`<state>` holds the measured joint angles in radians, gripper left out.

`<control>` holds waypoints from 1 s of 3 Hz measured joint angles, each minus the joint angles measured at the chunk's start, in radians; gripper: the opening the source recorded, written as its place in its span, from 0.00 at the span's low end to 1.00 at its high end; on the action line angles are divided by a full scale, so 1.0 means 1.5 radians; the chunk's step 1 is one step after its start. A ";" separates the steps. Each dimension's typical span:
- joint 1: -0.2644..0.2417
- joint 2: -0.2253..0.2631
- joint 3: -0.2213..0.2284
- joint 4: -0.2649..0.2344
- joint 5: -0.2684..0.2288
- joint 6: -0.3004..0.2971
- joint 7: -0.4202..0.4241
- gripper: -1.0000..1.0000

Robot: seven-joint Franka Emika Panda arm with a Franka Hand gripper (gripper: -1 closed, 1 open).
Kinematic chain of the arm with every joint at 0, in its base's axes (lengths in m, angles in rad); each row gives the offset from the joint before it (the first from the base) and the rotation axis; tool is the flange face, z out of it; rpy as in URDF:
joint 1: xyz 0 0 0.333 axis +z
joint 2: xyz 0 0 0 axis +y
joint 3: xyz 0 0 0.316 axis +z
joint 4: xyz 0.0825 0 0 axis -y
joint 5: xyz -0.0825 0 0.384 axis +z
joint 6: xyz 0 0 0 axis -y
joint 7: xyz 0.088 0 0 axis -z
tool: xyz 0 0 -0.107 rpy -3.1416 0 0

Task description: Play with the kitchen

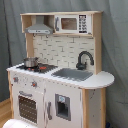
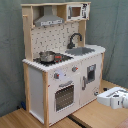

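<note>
The kitchen (image 1: 57,70) stands on the table (image 2: 95,117), doors shut. The tool (image 2: 112,97), seemingly apart from it, sits low at the second exterior view's right. I cannot tell its state.

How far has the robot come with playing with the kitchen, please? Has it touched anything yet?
Nothing looks done yet. The oven door and the cabinet door are closed, and the small pot sits on the stove. The gripper is low at the second exterior view's right edge, apart from the kitchen, holding nothing visible. All the play is left.
</note>
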<state>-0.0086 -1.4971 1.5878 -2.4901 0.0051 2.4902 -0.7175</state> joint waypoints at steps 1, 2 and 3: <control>-0.011 0.000 -0.030 0.000 -0.004 -0.020 -0.056 1.00; -0.053 0.000 -0.066 0.016 -0.031 -0.006 -0.078 1.00; -0.080 0.000 -0.108 0.040 -0.046 -0.005 -0.117 1.00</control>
<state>-0.1291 -1.4969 1.4252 -2.4294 -0.0638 2.4821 -0.8934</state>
